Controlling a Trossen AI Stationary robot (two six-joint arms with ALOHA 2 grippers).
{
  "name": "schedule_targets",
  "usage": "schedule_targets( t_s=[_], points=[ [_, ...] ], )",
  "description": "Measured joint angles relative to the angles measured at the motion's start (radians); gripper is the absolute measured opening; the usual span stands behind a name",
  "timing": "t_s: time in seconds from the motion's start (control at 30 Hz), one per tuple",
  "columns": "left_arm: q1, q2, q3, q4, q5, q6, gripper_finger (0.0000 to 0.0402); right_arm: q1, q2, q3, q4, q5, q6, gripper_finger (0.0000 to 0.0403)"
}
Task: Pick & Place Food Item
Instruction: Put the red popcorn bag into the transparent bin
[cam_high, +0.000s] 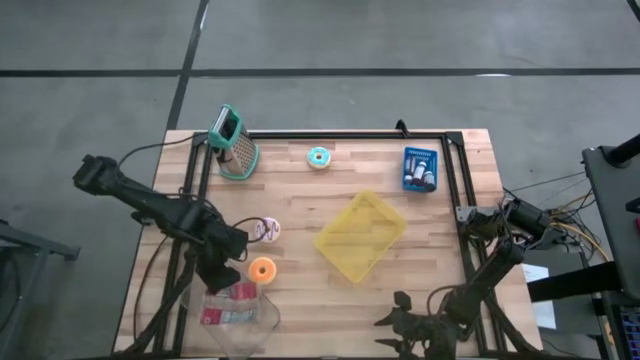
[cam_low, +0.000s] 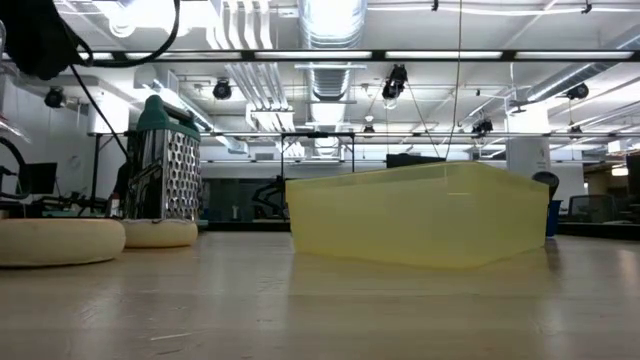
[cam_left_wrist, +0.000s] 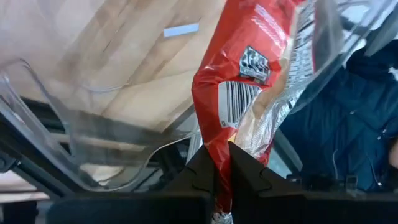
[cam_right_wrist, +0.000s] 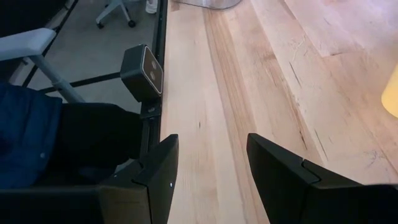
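A red and clear snack packet (cam_left_wrist: 249, 81) with a barcode reaches out from my left gripper (cam_left_wrist: 222, 169), which is shut on it. In the high view the packet (cam_high: 228, 303) lies over a clear plastic container (cam_high: 262, 322) at the table's near left, with my left gripper (cam_high: 226, 276) just beyond the container's far rim. Whether the packet touches the container's floor I cannot tell. My right gripper (cam_right_wrist: 211, 168) stands open over bare wood at the table's near right (cam_high: 396, 320), with nothing between its fingers. My left gripper pinches one end of the packet (cam_left_wrist: 217, 140), where the red wrapper is gathered, between its two fingertips. The fingers come slanting down from the table's far left. The rest of the packet stretches away from them over the clear container (cam_left_wrist: 56, 118).
An orange donut (cam_high: 262, 268) and a pale donut (cam_high: 266, 229) lie just beyond the container. A yellow bin (cam_high: 360, 236) sits mid-table, with a grater (cam_high: 233, 142), a teal donut (cam_high: 319, 157) and a blue basket (cam_high: 420, 168) along the far edge. A small camera (cam_right_wrist: 143, 71) is fixed at the near edge.
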Motion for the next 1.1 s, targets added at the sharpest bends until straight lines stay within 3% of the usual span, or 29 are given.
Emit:
schedule_targets(
  t_s=[0.17,0.57,0.77,1.1],
  points=[
    [0.0,0.023,-0.014,-0.001,0.057,0.027,0.0023,0.001,0.0,0.0,0.001,0.0,0.0,0.0187],
    [-0.001,0.019,0.015,-0.001,0.061,0.212,0.0023,0.001,0.0,0.001,0.001,0.0,0.0,0.0187],
    [-0.001,0.018,0.064,-0.008,0.063,0.198,0.0023,0.001,0.0,0.002,0.001,0.0,0.0,0.0187],
    [-0.001,0.02,0.032,-0.007,0.019,0.236,0.0023,0.001,0.0,0.002,0.002,0.0,0.0,0.0187]
  ],
)
